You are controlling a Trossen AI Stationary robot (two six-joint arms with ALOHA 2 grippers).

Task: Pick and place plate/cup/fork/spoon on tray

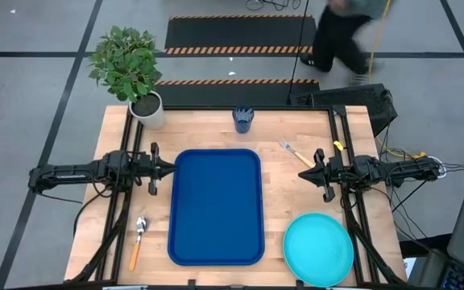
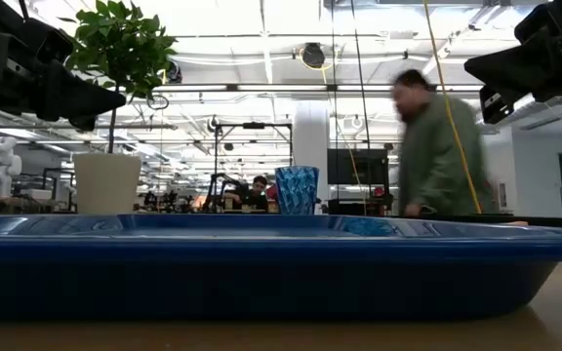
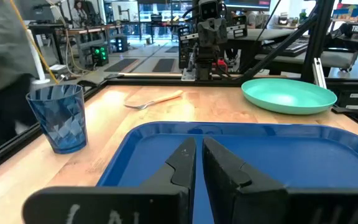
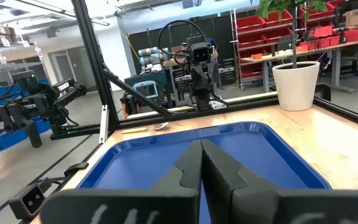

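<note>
The tray [image 1: 216, 207] is lying bare between our left gripper [image 1: 170, 169] and right gripper [image 1: 303, 173], both hanging pinched empty, we judge awaiting the first pick.

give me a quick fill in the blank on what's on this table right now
1. The tray holds ____ of the four items.
2. The fork lies on the tray's ____ side in the high view.
3. The spoon lies nearest the ____ gripper.
4. The cup stands ____ on the wood beyond the tray.

Missing words: none; right; left; upright
</note>
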